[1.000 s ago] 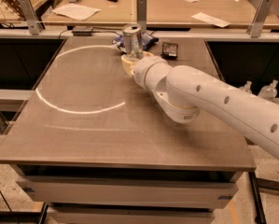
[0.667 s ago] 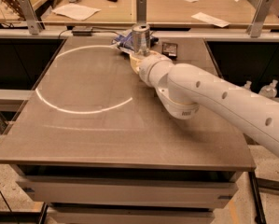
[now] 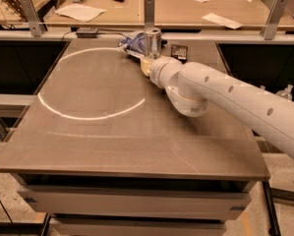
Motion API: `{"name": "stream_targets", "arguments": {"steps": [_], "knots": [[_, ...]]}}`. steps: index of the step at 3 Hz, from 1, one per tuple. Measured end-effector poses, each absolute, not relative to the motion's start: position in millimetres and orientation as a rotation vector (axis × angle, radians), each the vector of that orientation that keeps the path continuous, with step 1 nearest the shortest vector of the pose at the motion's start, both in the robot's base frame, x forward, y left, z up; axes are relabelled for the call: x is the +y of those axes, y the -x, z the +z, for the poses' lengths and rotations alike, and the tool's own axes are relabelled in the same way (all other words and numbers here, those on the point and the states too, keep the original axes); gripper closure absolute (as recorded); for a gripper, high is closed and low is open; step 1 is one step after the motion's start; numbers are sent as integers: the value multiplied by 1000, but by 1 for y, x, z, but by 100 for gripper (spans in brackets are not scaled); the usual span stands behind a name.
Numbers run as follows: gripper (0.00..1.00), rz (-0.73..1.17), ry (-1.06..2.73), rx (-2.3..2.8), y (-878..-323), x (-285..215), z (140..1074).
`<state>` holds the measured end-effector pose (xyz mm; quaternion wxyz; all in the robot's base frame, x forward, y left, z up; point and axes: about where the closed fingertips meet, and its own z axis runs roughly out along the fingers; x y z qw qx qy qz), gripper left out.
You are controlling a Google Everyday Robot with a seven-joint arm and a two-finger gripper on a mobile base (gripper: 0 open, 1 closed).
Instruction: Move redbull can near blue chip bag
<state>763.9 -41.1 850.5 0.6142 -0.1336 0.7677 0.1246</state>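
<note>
The redbull can (image 3: 152, 39), silver with a pull-tab top, stands upright at the far middle of the table. The blue chip bag (image 3: 132, 43), crumpled blue and white, lies right beside it on its left and partly behind it. My gripper (image 3: 150, 57) reaches in from the right at the end of the white arm (image 3: 220, 95) and is shut on the can's lower part, which it hides. The can and the bag touch or nearly touch.
A small flat dark rectangular object (image 3: 179, 51) lies just right of the can. A metal rail with posts (image 3: 148, 10) runs along the table's far edge, with a wooden desk and papers (image 3: 82, 11) behind it. A white arc of light (image 3: 87, 116) crosses the tabletop.
My gripper and the can have moved together to the right, down and a little farther back, ending close against the bag's right side. The bag has stayed in place.
</note>
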Motion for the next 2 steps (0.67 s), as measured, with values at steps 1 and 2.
{"name": "stream_targets", "arguments": {"steps": [1, 2], "knots": [[100, 327, 313, 1774, -776, -35, 837], [100, 332, 304, 1764, -784, -35, 831]]}}
